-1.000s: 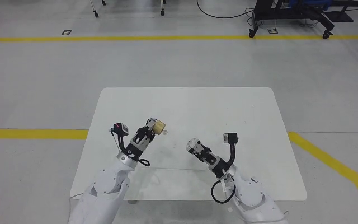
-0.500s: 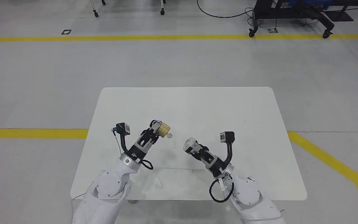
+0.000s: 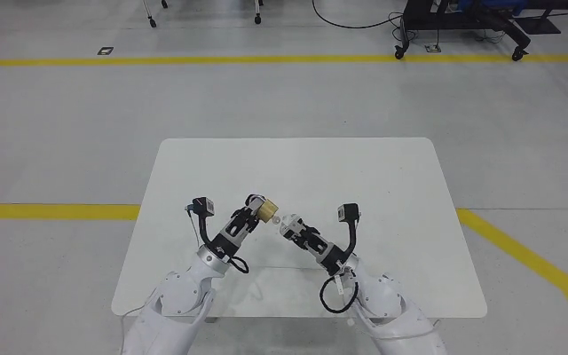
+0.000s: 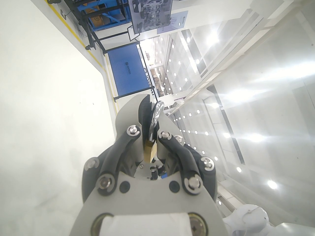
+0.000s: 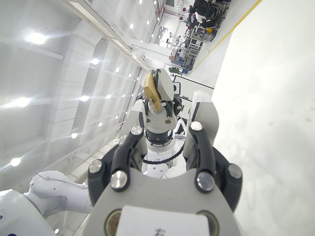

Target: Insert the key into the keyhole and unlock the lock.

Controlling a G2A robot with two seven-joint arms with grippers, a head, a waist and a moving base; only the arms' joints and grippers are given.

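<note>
Turning the key [image 5: 151, 105], which appears already seated in the brass lock [image 5: 150, 88], likely calls for the right gripper [image 5: 169, 114] to line up with the key's axis and close both fingers squarely on its flat head while the lock is braced rigid. The right gripper's jaws stand wide, holding nothing, just right of the lock. The left gripper [image 4: 152, 114] clamps the lock above the table [image 3: 373, 177], near its middle.

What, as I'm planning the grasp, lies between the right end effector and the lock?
The key, sticking out of the lock toward the open right end effector; the right wrist view shows it.
</note>
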